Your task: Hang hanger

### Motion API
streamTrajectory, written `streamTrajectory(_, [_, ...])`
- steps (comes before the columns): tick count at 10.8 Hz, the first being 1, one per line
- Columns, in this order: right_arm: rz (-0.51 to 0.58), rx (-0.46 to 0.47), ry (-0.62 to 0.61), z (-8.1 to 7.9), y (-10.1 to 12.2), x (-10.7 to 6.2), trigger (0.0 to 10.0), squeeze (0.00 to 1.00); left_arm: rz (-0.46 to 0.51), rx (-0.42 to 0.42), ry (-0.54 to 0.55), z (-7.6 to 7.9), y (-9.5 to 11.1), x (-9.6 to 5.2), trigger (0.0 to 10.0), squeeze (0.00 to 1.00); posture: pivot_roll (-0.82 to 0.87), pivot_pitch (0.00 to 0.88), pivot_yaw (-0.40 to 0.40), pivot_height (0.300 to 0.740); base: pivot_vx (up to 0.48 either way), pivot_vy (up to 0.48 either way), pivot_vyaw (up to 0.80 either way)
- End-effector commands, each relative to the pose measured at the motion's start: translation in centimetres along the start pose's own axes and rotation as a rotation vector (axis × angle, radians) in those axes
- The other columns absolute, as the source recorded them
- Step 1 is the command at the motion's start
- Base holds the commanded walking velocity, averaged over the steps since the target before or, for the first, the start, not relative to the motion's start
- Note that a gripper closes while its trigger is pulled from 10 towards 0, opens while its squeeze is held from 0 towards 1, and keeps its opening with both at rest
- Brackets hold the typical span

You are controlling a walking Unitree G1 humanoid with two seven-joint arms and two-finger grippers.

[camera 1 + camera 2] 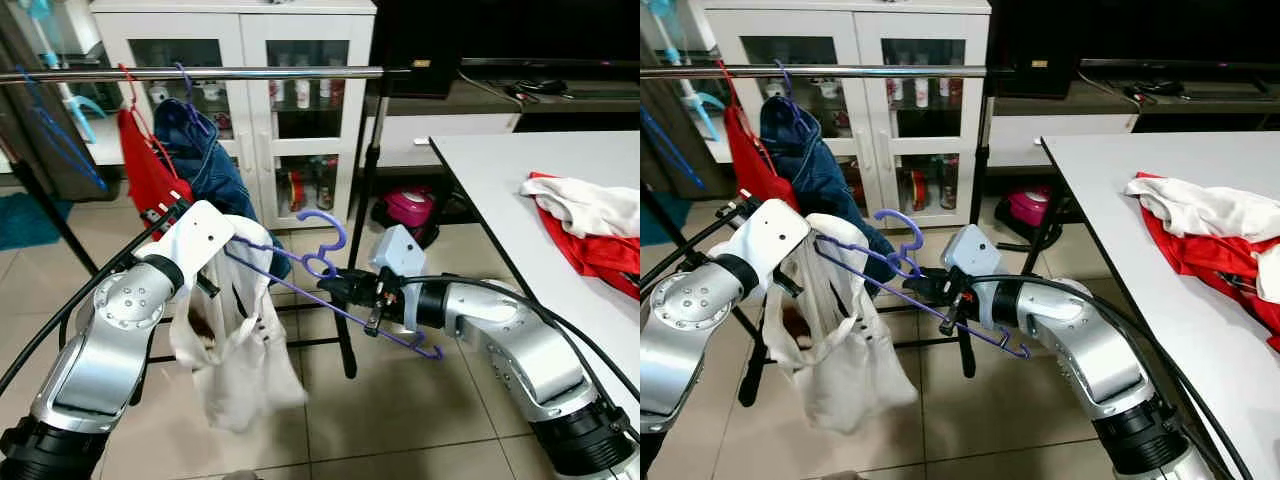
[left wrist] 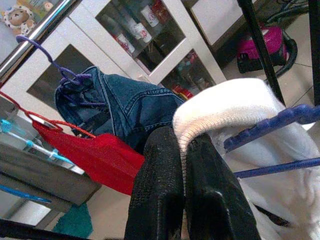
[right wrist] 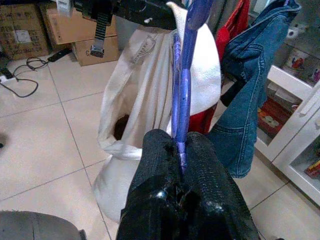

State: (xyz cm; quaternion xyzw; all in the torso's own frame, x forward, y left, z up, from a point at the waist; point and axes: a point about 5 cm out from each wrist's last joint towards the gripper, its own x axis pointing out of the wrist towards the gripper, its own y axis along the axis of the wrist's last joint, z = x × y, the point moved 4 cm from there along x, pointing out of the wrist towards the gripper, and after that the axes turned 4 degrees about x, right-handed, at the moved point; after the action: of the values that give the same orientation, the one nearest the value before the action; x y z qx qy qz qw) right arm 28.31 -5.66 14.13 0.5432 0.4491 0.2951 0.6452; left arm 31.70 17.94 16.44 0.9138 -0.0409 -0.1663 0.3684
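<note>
A purple hanger (image 1: 318, 262) with a white garment (image 1: 232, 350) draped on one end hangs in the air between my two arms, below the metal rail (image 1: 200, 73). My right gripper (image 1: 335, 285) is shut on the hanger's neck just under the hook; in the right wrist view its fingers (image 3: 160, 165) pinch the purple bar (image 3: 182, 90). My left gripper (image 2: 182, 150) is shut on the white garment's edge (image 2: 225, 107) at the hanger's shoulder. A blue denim piece (image 1: 205, 160) and a red garment (image 1: 145, 165) hang on the rail.
A white glass-door cabinet (image 1: 270, 110) stands behind the rack. The rack's black upright (image 1: 365, 190) rises just behind the hanger. A white table (image 1: 540, 210) at the right holds red and white clothes (image 1: 590, 225). A pink vacuum (image 1: 410, 210) sits on the tiled floor.
</note>
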Motion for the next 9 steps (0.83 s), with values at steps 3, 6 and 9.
streamTrajectory(3, [0.006,0.006,-0.013,-0.1,0.2,0.0,10.0,0.00,0.090,-0.146,-0.002,0.3,2.3,-0.1,0.0,0.00,0.00,0.000,0.019,0.740,0.000,0.000,0.00])
streamTrajectory(6, [-0.003,0.036,-0.059,0.5,-0.1,0.1,10.0,0.00,0.127,-0.221,0.002,1.1,3.0,-0.2,0.0,0.00,0.01,0.000,0.017,0.740,0.000,0.000,0.00])
streamTrajectory(9, [0.055,0.100,-0.141,1.9,0.8,0.2,10.0,0.00,0.080,-0.212,0.003,1.5,2.0,-1.0,0.0,0.00,0.01,0.000,0.016,0.740,0.000,0.000,0.00])
